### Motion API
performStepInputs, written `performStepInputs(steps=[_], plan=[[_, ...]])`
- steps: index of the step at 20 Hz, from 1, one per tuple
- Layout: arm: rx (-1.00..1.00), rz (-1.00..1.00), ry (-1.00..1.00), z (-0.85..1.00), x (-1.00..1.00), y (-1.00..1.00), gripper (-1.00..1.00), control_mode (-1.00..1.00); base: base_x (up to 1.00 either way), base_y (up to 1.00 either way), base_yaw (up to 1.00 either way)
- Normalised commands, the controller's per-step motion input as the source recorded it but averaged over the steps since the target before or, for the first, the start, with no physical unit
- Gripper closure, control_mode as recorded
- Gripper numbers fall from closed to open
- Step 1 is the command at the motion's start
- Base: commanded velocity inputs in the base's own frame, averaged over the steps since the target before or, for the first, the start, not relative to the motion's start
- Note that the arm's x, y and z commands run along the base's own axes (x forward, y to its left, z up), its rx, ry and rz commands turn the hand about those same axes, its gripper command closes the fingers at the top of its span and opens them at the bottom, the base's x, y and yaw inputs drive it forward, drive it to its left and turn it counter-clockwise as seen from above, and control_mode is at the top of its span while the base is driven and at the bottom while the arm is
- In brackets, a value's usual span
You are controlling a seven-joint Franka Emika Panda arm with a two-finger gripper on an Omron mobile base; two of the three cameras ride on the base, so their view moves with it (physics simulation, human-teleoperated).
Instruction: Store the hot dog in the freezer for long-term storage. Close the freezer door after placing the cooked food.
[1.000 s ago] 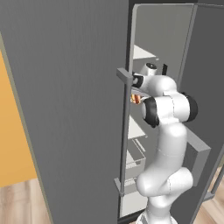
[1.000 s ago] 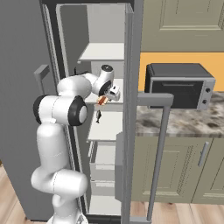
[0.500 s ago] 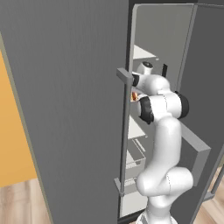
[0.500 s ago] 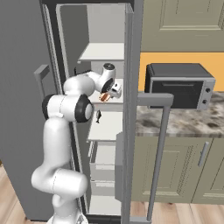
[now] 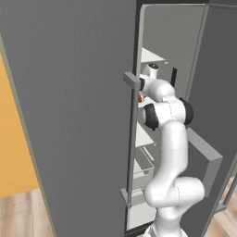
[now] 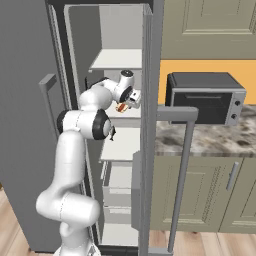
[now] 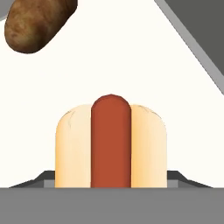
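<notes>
The hot dog (image 7: 111, 144), a tan bun with a red-orange sausage, sits between my fingertips with a white shelf behind it. My gripper (image 6: 125, 101) is shut on it, deep inside the freezer (image 6: 82, 50) at the level of the middle shelf (image 6: 127, 114). From the right the hot dog (image 6: 120, 107) hangs just under the hand. From the left a sliver of the hot dog (image 5: 140, 98) shows beside the gripper (image 5: 143, 94). The freezer door (image 6: 152, 75) stands open on the right, edge-on, with its bar handle (image 6: 182, 150) towards me.
A brown potato (image 7: 37, 22) lies on the same shelf beyond the hot dog. The other fridge door (image 5: 69, 115) is closed on the left. White drawers (image 6: 120, 182) fill the lower freezer. A countertop oven (image 6: 205, 97) stands on the stone counter (image 6: 210, 140) to the right.
The arm has reached further into the freezer, carrying the hot dog inwards over the middle shelf. The elbow has swung closer to the opening.
</notes>
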Motion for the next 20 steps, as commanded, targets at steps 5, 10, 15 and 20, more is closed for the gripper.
performStepInputs(steps=[5, 10, 15, 20], plan=[[0.0, 0.0, -0.01, -0.2, 0.21, 0.0, 1.0, -1.0, 0.0, 0.0, 0.0], [0.0, 0.0, 0.0, -0.2, 0.02, 0.0, 1.0, -1.0, 0.0, 0.0, 0.0], [0.0, 0.0, 0.0, -0.12, 0.0, 0.0, -1.0, -1.0, 0.0, 0.0, 0.0], [0.0, 0.0, -0.01, -0.01, 0.0, 0.0, -1.0, -1.0, 0.0, 0.0, 0.0]])
